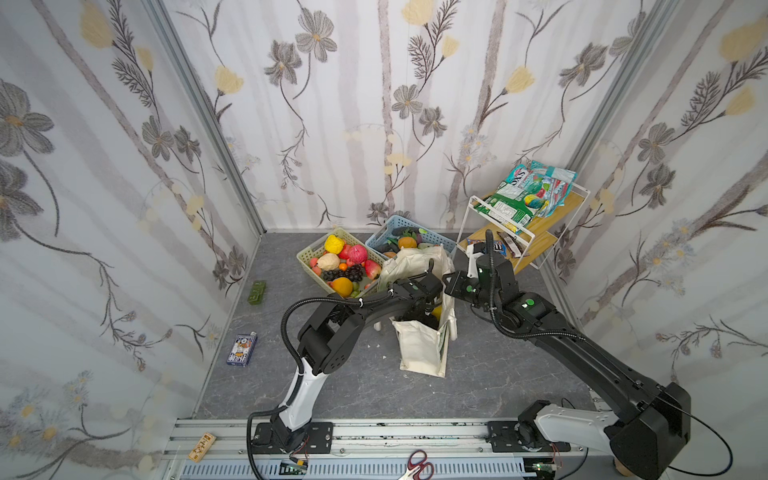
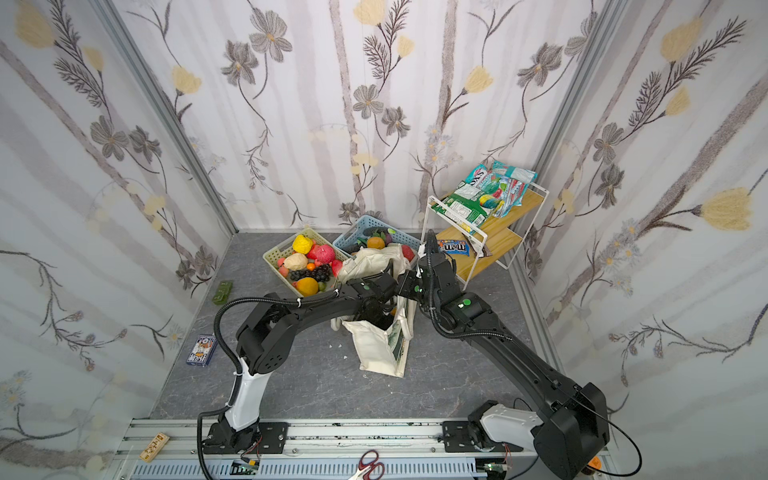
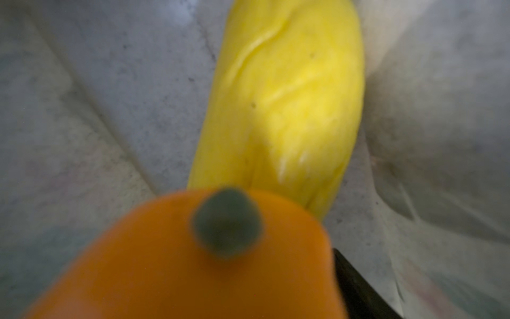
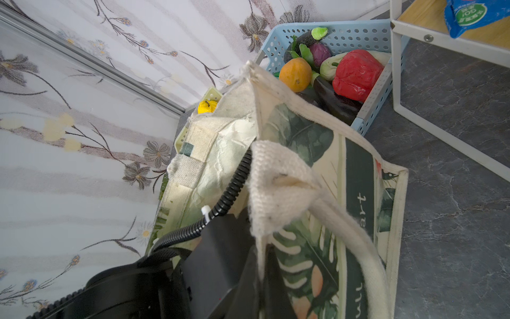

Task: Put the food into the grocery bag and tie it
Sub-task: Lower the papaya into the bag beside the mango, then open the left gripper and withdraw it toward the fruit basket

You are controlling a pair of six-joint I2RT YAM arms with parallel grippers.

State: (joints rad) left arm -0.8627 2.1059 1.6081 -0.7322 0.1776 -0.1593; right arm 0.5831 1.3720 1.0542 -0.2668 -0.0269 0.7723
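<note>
Orange fruit [image 3: 179,262] at risk: may cling to the left fingers [image 3: 356,287] and ride out of the grocery bag [image 1: 419,353] if lifted before a clean release, or spill on any slip of the right fingers [image 4: 248,279], clenched on the bag's rim. Lies just beside the left fingers, inside the bag, over the yellow mango [image 3: 284,96]; grip there impossible to tell.

A blue card box [image 1: 242,350] lies near a small green block [image 1: 257,293].
</note>
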